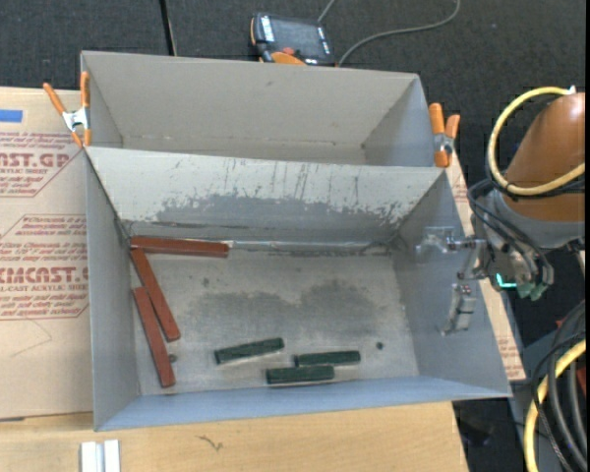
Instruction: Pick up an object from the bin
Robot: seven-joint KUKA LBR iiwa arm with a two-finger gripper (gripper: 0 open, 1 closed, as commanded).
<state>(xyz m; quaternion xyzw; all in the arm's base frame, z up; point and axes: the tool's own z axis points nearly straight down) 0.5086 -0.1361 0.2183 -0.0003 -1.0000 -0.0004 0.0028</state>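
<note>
My gripper (449, 278) hangs over the bin's right wall, well above the floor. Its two metal fingers stand apart, open, with nothing between them. The loose things closest to it are three short dark green bars near the bin's front. One green bar (326, 359) lies nearest, a second green bar (299, 374) sits just in front of it, and a third green bar (249, 351) rests slightly tilted to their left. All three lie flat on the floor, down and to the left of the gripper.
Three red-brown sticks occupy the bin's left side: one red-brown stick (177, 248) runs along the back wall, and two more (154, 298) (152, 337) slant along the left wall. The arm with its orange cover and cables stands outside on the right.
</note>
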